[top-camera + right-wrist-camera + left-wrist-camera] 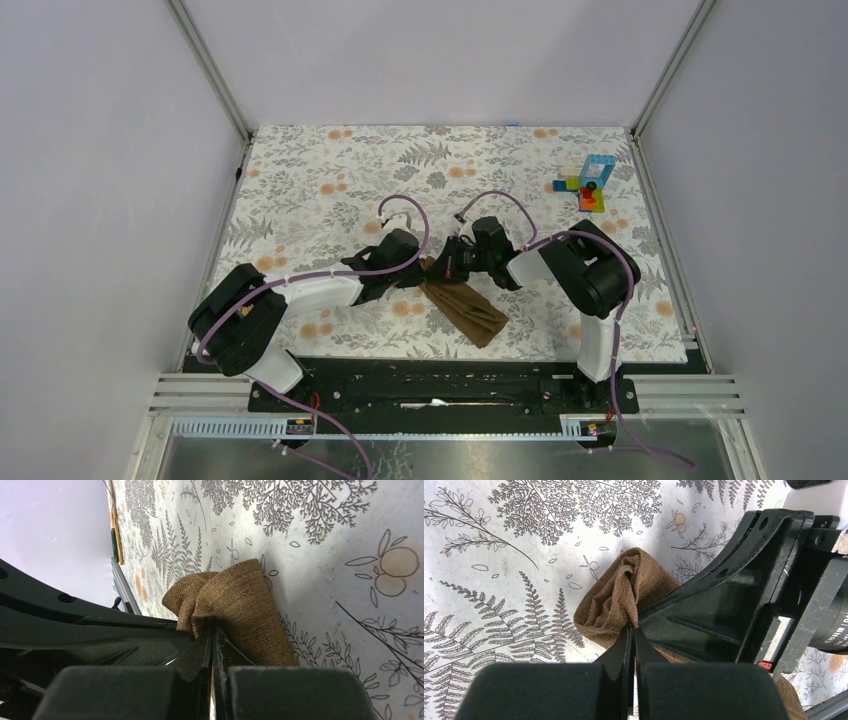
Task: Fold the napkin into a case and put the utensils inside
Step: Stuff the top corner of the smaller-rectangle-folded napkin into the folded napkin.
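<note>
The napkin [468, 310] lies just below the middle of the top view as a narrow, bunched strip on the floral worktop [300, 180] — partly folded over, but not yet a tidy case. The left claw [631, 627] and right claw [212, 625] are each pinched tight on its upper end, tip to tip. No pocket shows open, and nothing can be seen inside the folds. Finishing the fold and loading the utensils both look left to do. The utensils I cannot make out for sure — a thin yellow sliver [116, 530] at the upper left of the right wrist view may be them.
</note>
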{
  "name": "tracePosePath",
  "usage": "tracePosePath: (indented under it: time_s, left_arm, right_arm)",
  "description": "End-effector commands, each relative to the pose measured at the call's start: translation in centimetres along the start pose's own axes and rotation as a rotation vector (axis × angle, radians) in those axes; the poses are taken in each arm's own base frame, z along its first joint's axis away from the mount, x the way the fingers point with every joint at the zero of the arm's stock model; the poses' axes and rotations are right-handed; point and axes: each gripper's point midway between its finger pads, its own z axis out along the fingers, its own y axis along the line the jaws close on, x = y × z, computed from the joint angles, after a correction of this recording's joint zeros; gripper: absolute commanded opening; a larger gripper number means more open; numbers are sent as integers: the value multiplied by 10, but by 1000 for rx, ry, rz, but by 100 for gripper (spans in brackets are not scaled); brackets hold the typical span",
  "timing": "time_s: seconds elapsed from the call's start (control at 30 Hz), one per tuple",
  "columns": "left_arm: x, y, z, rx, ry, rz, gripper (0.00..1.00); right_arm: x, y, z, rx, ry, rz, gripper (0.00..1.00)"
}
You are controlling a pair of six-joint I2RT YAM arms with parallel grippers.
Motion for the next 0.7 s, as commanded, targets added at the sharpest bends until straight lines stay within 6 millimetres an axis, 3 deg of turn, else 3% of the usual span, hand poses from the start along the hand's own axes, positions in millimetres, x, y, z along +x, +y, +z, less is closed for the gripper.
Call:
tracePosePath:
  time_s: [0.0, 0.27, 0.53, 0.67]
  left_arm:
    - [-20, -15, -11, 46, -74, -25, 0]
    - [-20, -13, -15, 53, -84, -23, 0]
    - [-19, -12, -15, 57, -86, -19, 0]
    - [-16, -19, -10, 82, -67, -12, 0]
  right_arm:
    - [-16, 29, -11, -75, -30, -75, 0]
    - [-18, 36, -6, -117, -22, -80, 2]
    - [-20, 31, -6, -124, -24, -80, 6]
    - [-9, 31, 16, -157, 11, -82, 7]
